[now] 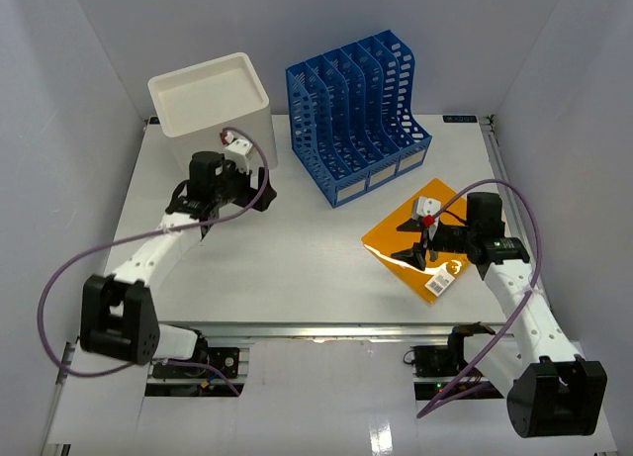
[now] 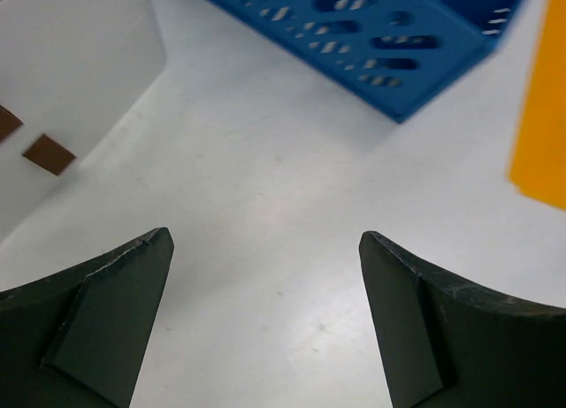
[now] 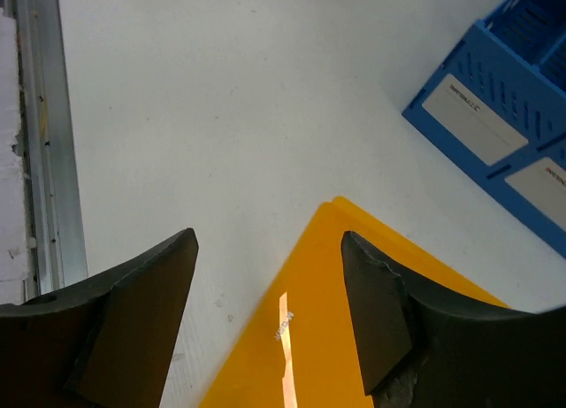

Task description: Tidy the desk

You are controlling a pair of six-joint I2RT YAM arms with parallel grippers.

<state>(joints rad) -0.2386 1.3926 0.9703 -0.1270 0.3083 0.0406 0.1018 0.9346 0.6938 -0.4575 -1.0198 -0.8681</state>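
The desk (image 1: 316,268) is a wide white tabletop. A flat orange folder (image 1: 384,240) lies on its right part, with a white barcode label (image 1: 443,280) at its near corner. My right gripper (image 1: 410,240) hovers over the folder's left corner. In the right wrist view the gripper (image 3: 270,235) is open, astride the orange folder's (image 3: 309,337) edge with nothing gripped. My left gripper (image 1: 265,191) sits at the desk's left, just in front of the white box. Seen from its wrist, it (image 2: 265,240) is wide open over bare desk (image 2: 265,160).
A white box (image 1: 208,100) stands at the back left. A blue slotted file organizer (image 1: 356,120) stands at the back centre, close to the folder's far corner. A metal rail (image 3: 44,142) runs along the desk's near edge.
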